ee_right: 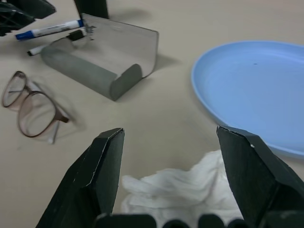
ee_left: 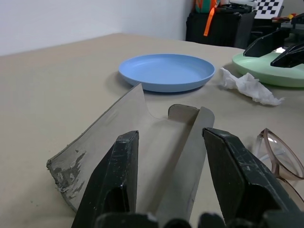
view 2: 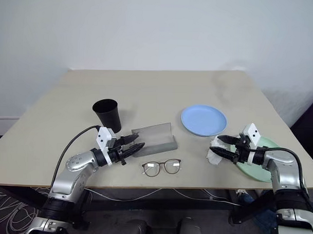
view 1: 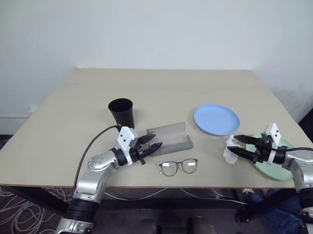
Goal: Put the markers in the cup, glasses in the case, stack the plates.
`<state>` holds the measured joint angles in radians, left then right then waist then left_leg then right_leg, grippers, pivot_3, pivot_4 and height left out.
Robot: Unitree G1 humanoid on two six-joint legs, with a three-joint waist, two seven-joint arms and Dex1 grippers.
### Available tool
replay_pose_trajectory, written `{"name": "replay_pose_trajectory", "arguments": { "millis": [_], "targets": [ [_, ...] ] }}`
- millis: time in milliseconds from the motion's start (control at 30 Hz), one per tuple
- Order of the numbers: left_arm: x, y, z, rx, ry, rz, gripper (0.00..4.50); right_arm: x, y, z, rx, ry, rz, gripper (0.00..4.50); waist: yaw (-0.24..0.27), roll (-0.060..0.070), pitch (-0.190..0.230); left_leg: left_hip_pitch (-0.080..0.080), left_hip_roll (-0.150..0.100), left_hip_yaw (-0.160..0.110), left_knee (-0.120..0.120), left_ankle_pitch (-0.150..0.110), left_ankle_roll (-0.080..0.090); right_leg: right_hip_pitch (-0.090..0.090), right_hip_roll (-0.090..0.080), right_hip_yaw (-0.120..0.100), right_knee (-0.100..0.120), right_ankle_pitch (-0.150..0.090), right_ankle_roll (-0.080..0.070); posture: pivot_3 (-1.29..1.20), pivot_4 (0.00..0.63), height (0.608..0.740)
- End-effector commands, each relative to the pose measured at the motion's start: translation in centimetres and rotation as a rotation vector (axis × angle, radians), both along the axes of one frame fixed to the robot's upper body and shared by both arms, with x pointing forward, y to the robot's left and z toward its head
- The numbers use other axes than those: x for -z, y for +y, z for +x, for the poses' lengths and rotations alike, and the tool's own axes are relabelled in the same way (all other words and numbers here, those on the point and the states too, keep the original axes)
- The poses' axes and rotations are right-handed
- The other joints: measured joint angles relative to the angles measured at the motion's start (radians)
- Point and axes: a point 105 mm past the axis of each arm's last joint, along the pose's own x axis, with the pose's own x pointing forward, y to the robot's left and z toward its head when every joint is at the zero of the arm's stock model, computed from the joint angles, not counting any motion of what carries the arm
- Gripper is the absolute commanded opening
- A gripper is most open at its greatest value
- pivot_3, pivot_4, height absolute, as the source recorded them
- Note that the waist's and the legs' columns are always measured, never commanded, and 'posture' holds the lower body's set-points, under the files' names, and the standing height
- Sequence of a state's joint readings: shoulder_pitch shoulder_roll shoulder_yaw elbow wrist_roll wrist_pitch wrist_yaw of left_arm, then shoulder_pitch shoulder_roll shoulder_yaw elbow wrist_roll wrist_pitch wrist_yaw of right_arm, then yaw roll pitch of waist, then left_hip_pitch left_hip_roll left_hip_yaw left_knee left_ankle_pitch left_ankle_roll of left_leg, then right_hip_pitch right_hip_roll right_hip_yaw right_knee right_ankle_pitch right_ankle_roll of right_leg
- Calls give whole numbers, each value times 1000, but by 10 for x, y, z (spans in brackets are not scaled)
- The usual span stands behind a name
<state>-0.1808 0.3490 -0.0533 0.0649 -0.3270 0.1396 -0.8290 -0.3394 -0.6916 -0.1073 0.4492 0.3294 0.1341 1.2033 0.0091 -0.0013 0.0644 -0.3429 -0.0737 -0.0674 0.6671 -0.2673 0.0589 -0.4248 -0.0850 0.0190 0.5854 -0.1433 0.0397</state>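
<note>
Surface [view 1: 162, 86] is tan and carries everything, nothing sorted yet as far as I can judge. Light blue plate [view 1: 216, 119] sits right of centre; mint green plate [view 1: 276, 167] is at the right edge under my right arm, white tissue [view 1: 230, 153] to its left. Grey case [view 1: 169, 137] lies open mid-surface towards the front edge, long axis running left-right. Black cup [view 1: 121, 112] stands upright behind-left of the case. Glasses [view 1: 178, 166] lie folded by the front edge, just in front of the case. Markers [ee_right: 50, 29], blue-capped and black-ended, lie just off the case's left end. Left pincer [view 1: 147, 149] spread wide, empty, aimed at the case's left end, so my left arm is nearer the markers. Right pincer [view 1: 241, 145] wide, empty, over the tissue.
</note>
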Motion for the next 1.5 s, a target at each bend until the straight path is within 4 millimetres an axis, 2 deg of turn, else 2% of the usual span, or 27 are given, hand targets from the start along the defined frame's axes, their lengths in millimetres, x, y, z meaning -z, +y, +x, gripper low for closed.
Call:
{"name": "replay_pose_trajectory", "arguments": {
  "millis": [33, 167, 333, 533, 767, 1067, 1300, 1400, 1500],
  "targets": [
    [-16, 1, 5, -4, -64, 1, 2188, -18, -18, 8, 75, -66, -82, 3378, 0, 0, 0, 0, 0, 0, 0, 0, 0, 0, 0, 0, 0, 0, 0, 0, 0, 740],
    [-16, 3, 11, -12, -60, 0, 2188, -31, -25, 13, 130, -83, -101, 3378, 0, 0, 0, 0, 0, 0, 0, 0, 0, 0, 0, 0, 0, 0, 0, 0, 0, 740],
    [-20, 1, 13, -9, -66, -21, 2188, -40, -24, -1, 113, -53, -149, 3378, 0, 0, 0, 0, 0, 1, 0, -1, 1, 0, 0, 1, 0, 0, 0, 0, 0, 740],
    [-19, -6, 13, -2, -69, -25, 2188, -19, -31, -22, 72, 89, -348, 3378, 3, -1, 0, -1, 0, 1, 1, -4, 2, 0, 0, 1, -2, 0, 0, 0, 0, 740],
    [-19, -4, 10, -13, -72, -30, 2188, -11, -31, -33, 131, 234, -407, 3378, 4, -2, 1, -1, 1, 3, 2, -6, 2, 0, 0, 1, -2, -1, -1, 0, 0, 740],
    [-17, -6, 8, -12, -66, -33, 2188, 6, -35, -35, 284, 370, -514, 3378, 4, -4, 2, -2, 2, 3, 2, -6, 2, 0, 0, 0, -5, -1, -1, 0, 0, 740],
    [-17, -9, 10, 2, -66, -34, 2188, 16, -33, -31, 336, 380, -523, 3378, 3, -5, 2, -4, 3, 3, 2, -7, 5, 0, 0, -2, -11, 1, 2, 0, 0, 740],
    [-17, -10, 10, 3, -67, -33, 2235, 14, -33, -27, 341, 366, -522, 2501, 4, -5, 2, -5, 2, 3, 2, -8, 5, -1, 0, -2, -11, 1, 3, 0, 0, 740],
    [-18, -11, 11, 4, -69, -33, 2235, 12, -35, -23, 355, 345, -532, 1423, 4, -5, 2, -5, 2, 3, 2, -8, 5, -1, 0, -2, -11, 2, 3, 0, 0, 740]
  ]
}}
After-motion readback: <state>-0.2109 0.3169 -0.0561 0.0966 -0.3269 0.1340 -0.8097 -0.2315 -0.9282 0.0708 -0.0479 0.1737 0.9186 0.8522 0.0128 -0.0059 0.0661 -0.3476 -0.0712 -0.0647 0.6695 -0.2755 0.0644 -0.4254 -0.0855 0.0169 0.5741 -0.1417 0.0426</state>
